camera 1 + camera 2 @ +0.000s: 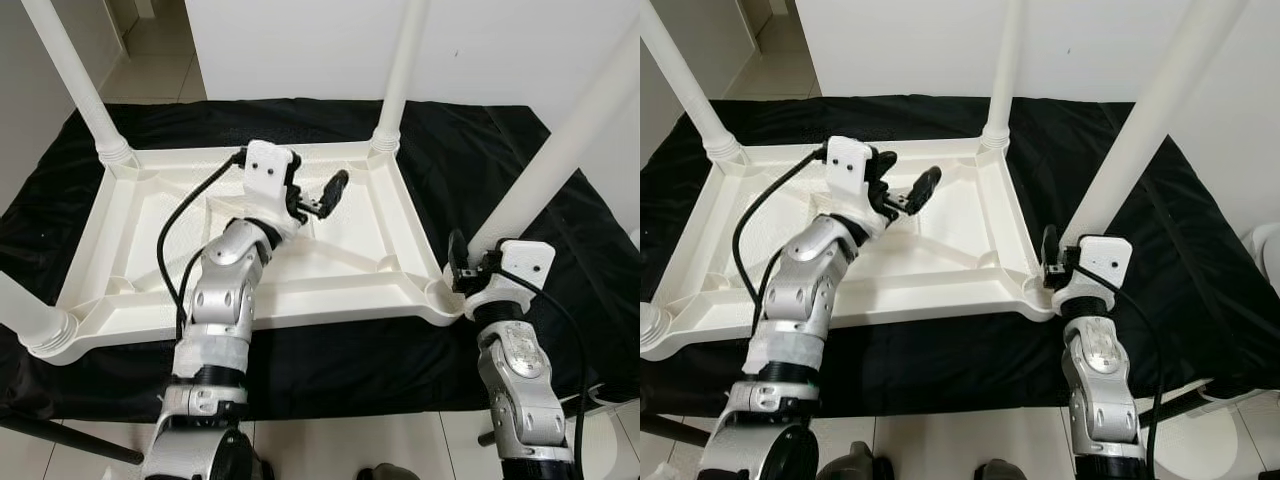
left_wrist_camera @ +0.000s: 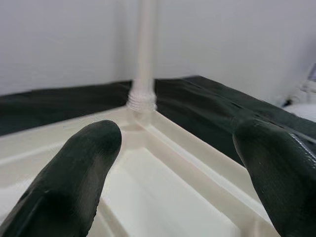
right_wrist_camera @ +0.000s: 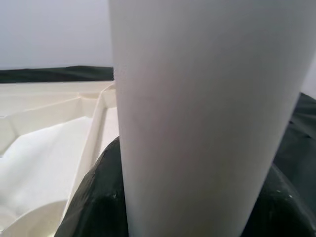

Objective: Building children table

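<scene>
Right gripper (image 1: 470, 262) clamps near-right table leg (image 1: 560, 150) at its base, left gripper (image 1: 318, 195) spread wide over upturned tabletop (image 1: 330, 270).

A plain room of a home, going by the pale tiled floor (image 1: 160, 60), the bare white wall (image 1: 300, 45), and the black cloth (image 1: 520, 180) spread over a table beneath an upturned white plastic children's table (image 1: 150, 260).
</scene>
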`<state>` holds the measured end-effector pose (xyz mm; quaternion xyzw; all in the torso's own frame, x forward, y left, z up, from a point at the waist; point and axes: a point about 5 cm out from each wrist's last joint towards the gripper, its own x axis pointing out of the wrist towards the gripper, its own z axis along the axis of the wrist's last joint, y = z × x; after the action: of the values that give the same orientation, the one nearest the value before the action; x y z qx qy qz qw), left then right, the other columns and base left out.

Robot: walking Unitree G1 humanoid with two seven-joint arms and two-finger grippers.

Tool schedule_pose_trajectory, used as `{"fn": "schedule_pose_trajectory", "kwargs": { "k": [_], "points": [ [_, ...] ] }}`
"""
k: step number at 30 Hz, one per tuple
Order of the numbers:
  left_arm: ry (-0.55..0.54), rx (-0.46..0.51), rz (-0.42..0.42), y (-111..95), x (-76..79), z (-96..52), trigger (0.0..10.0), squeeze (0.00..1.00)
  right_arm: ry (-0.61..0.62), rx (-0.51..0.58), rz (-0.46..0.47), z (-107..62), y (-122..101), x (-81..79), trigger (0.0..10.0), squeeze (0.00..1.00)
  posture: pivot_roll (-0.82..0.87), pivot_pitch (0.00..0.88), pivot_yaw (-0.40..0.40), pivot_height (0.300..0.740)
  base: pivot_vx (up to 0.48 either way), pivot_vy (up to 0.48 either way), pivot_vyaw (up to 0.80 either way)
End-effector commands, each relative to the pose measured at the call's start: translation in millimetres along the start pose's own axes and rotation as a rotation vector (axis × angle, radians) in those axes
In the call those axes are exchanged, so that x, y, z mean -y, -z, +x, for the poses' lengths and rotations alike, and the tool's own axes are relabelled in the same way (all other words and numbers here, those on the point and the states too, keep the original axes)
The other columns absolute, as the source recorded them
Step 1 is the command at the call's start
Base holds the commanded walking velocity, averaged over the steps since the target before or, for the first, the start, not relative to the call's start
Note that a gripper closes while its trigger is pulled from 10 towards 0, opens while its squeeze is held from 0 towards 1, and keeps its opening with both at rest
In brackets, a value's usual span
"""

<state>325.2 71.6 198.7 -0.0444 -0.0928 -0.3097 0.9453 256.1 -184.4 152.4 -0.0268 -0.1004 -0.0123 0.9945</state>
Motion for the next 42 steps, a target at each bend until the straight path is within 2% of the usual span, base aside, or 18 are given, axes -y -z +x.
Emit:
{"fn": "schedule_pose_trajectory", "kwargs": {
  "k": [1,2,3,6,7,9,13,22,30,32,34,35,38,42],
  "points": [
    [0.354,-0.021,0.01,0.9,23.2,-6.7,10.0,0.0,-0.025,0.008,-0.018,-1.5,-0.3,-0.7,10.0,0.0,-0.03,0.0,-0.014,0.74,0.0,0.0,0.0],
    [0.354,-0.021,0.01,0.9,23.2,-6.7,10.0,0.0,-0.025,0.008,-0.018,-1.5,-0.3,-0.7,10.0,0.0,-0.03,0.0,-0.014,0.74,0.0,0.0,0.0],
    [0.436,-0.042,0.029,4.5,29.0,-11.5,10.0,0.0,-0.035,0.002,-0.026,-1.5,1.1,-1.5,10.0,0.0,-0.03,0.0,-0.014,0.74,0.0,0.0,0.0],
    [0.436,-0.042,0.029,4.5,29.0,-11.5,10.0,0.0,-0.035,0.002,-0.026,-1.5,1.1,-1.5,10.0,0.0,-0.03,0.0,-0.014,0.74,0.0,0.0,0.0],
    [0.509,-0.064,0.04,8.6,33.8,-17.1,10.0,0.0,-0.047,-0.002,-0.028,-1.3,2.0,-2.7,10.0,0.0,-0.03,0.0,-0.014,0.74,0.0,0.0,0.0],
    [0.668,-0.091,0.011,12.5,43.8,-31.3,10.0,0.0,-0.083,-0.005,-0.036,-0.6,3.6,-5.0,10.0,0.0,-0.03,0.0,-0.016,0.74,0.0,0.0,0.0],
    [0.74,-0.119,0.012,16.2,47.4,-39.2,10.0,0.0,-0.101,-0.009,-0.044,0.2,4.8,-4.8,10.0,0.0,-0.03,0.0,-0.018,0.74,0.0,0.0,0.0],
    [0.684,-0.161,0.09,22.2,52.3,-40.8,10.0,0.0,-0.157,-0.004,-0.039,0.1,7.3,-7.0,10.0,0.0,-0.02,0.0,-0.016,0.74,0.0,0.0,0.0],
    [0.666,-0.194,0.111,24.2,50.4,-38.8,10.0,0.0,-0.173,-0.035,-0.059,-4.3,17.0,-6.7,10.0,0.0,-0.02,0.0,-0.012,0.74,0.0,0.0,0.0],
    [0.62,-0.203,0.146,24.7,44.0,-34.3,10.0,0.0,-0.178,-0.073,-0.054,-10.7,29.3,-3.8,10.0,0.0,-0.02,0.0,-0.009,0.74,0.0,0.0,0.0],
    [0.62,-0.203,0.146,24.7,44.0,-34.3,10.0,0.0,-0.178,-0.073,-0.054,-10.7,29.3,-3.8,10.0,0.0,-0.02,0.0,-0.009,0.74,0.0,0.0,0.0],
    [0.589,-0.198,0.155,23.4,40.6,-31.6,10.0,0.0,-0.175,-0.109,-0.035,-16.8,40.9,-2.4,10.0,0.0,-0.01,0.0,-0.008,0.74,0.0,0.0,0.0],
    [0.589,-0.198,0.155,23.4,40.6,-31.6,10.0,0.0,-0.175,-0.109,-0.035,-16.8,40.9,-2.4,10.0,0.0,-0.01,0.0,-0.008,0.74,0.0,0.0,0.0],
    [0.574,-0.195,0.159,21.8,40.0,-30.6,10.0,0.0,-0.171,-0.152,-0.022,-24.7,54.4,-5.6,10.0,0.0,-0.01,0.0,0.004,0.74,0.0,0.0,0.0]
  ]
}}
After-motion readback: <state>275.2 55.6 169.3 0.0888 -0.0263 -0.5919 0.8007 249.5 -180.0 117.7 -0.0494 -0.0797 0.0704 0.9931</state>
